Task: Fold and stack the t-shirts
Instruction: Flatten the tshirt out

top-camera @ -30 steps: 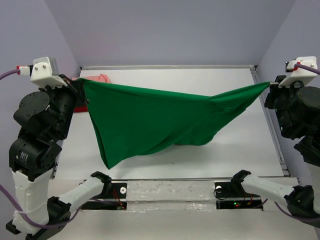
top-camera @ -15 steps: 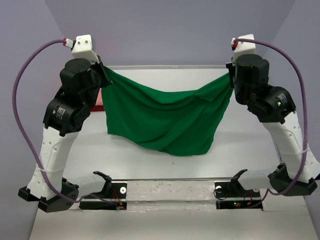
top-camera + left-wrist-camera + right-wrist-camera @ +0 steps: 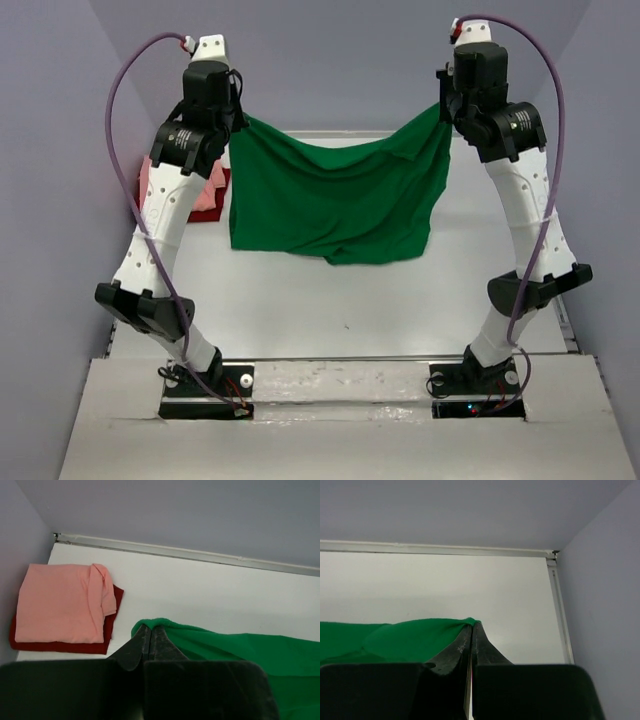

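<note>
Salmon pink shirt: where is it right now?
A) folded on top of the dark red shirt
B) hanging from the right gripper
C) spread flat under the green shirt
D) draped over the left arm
A: the left wrist view shows the salmon pink shirt lying folded on the dark red shirt, apart from the green shirt.

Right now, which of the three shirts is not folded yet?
The green shirt, hanging spread between the left gripper and right gripper. The pink shirt lies folded on the dark red shirt by the left wall.
</note>
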Available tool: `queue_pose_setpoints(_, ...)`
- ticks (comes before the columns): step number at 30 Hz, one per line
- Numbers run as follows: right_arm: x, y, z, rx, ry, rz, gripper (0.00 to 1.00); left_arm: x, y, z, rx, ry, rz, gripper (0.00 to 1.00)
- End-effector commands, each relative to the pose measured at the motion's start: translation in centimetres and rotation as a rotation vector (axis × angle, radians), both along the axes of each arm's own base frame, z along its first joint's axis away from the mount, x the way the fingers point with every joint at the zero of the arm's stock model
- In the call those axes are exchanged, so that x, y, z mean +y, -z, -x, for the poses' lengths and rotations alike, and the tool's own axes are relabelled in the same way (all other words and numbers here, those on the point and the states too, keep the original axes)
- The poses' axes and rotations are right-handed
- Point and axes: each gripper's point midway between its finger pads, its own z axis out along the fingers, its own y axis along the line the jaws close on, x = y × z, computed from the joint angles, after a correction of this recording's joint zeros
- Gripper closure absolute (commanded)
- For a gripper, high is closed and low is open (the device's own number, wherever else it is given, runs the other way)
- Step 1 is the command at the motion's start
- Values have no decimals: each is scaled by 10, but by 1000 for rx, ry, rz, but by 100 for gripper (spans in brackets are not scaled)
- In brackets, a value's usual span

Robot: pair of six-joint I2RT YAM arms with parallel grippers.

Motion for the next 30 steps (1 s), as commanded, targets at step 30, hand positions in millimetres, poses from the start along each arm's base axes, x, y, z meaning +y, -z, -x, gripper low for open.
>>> queue_pose_setpoints(30, -2, -215, 139, -657, -360, -115, 100, -48, -241, 137, -623, 199, 217, 100)
